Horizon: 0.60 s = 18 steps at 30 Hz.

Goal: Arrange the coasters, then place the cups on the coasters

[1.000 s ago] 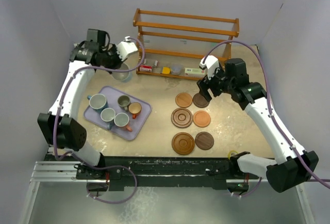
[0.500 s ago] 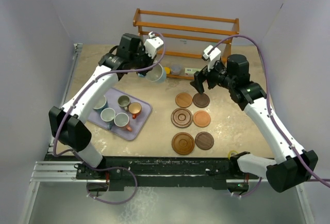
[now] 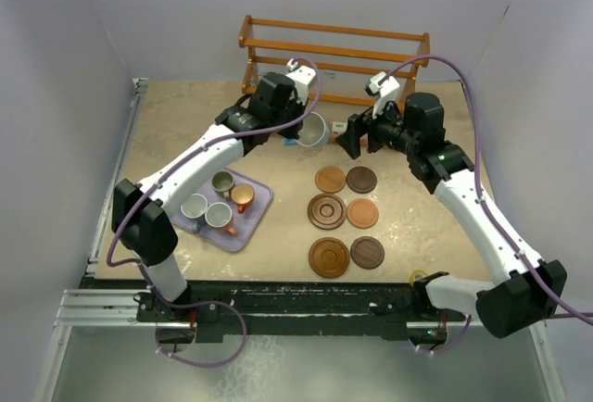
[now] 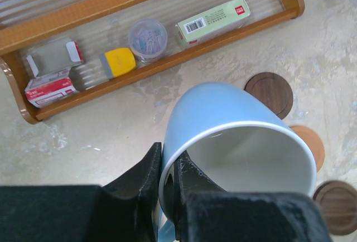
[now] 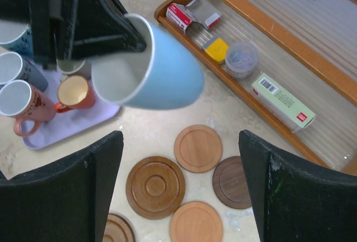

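My left gripper (image 4: 169, 175) is shut on the rim of a pale blue cup (image 4: 234, 141) with a white inside, one finger in and one out. It holds the cup tilted in the air in front of the rack, just left of the coasters (image 3: 313, 131). Six round wooden coasters lie in two columns on the table: light brown (image 3: 330, 179), dark brown (image 3: 361, 179), grooved (image 3: 326, 210), light (image 3: 362, 213), grooved (image 3: 329, 257), dark (image 3: 368, 252). My right gripper (image 5: 179, 141) hangs open above the back coasters, close beside the held cup (image 5: 150, 69), with nothing between its fingers.
A lavender tray (image 3: 255, 221) at the left holds a grey-green cup (image 3: 222, 182), a copper cup (image 3: 243, 196) and others (image 3: 194, 206). The wooden rack (image 3: 334, 50) at the back carries small boxes (image 4: 212, 22) and a round tub (image 4: 148, 35) on its lowest shelf.
My left arm has swung right from the back left corner, carrying the pale blue cup to the coasters. My right gripper has risen higher above the back coasters and moved left, towards the cup.
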### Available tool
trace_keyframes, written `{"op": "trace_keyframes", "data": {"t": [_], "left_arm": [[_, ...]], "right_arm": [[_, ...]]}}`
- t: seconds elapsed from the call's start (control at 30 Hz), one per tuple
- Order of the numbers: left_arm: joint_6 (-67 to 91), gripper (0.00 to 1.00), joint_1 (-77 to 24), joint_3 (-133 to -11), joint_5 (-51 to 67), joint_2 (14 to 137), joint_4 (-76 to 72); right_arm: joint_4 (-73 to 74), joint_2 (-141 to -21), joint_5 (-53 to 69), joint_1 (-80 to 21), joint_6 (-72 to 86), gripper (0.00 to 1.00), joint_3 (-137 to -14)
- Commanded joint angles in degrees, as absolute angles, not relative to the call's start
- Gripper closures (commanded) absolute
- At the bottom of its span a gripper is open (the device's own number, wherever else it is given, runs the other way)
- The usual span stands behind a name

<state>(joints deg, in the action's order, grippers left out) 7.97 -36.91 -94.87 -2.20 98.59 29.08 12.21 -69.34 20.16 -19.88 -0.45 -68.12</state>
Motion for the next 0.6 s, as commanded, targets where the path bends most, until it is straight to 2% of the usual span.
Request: {"op": "trace_keyframes", "data": {"t": [0.0, 0.13, 0.3, 0.57], "left_arm": [[17.2, 0.97, -40.4, -99.6, -10.7, 100.1, 22.1], [22.4, 0.97, -41.6, -100.8, -11.9, 102.3, 22.5], [26.5, 0.97, -42.9, -102.4, -12.6, 104.3, 23.3], [31.6, 0.97, -45.8, -104.8, -20.8, 106.3, 26.8]], "right_arm": [[7.1, -70.9, 18.6, -20.3, 5.4, 0.15, -69.2], [8.6, -72.1, 14.8, -21.1, 7.0, 0.18, -71.0], [10.9, -73.8, 4.4, -23.5, 7.1, 0.25, -72.3], [15.1, -78.3, -0.6, -24.3, 8.4, 0.36, -75.7]]}}
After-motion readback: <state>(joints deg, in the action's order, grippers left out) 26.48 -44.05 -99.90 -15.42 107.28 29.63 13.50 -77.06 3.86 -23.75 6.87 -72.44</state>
